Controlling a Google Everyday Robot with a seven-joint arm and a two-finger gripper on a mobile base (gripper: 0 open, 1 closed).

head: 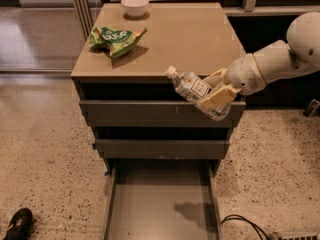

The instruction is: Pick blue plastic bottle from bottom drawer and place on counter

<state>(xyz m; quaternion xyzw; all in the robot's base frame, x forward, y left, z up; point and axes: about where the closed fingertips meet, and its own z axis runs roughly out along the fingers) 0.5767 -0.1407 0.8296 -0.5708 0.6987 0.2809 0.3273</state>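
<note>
At lower centre the bottom drawer (160,211) lies open. Right of centre the gripper (217,96) pinches the blue plastic bottle (192,88), tilted, cap toward upper left, at the counter (185,39) edge. It should rise clear of that edge, then set down mid-top, away from the green snack bag (117,36) and white bowl (135,5)

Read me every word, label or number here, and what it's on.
On the green snack bag: white lettering, too blurred to read.
On the blue plastic bottle, held in the gripper at the counter's front edge: dark label print, too small to read.
No other text.
</note>
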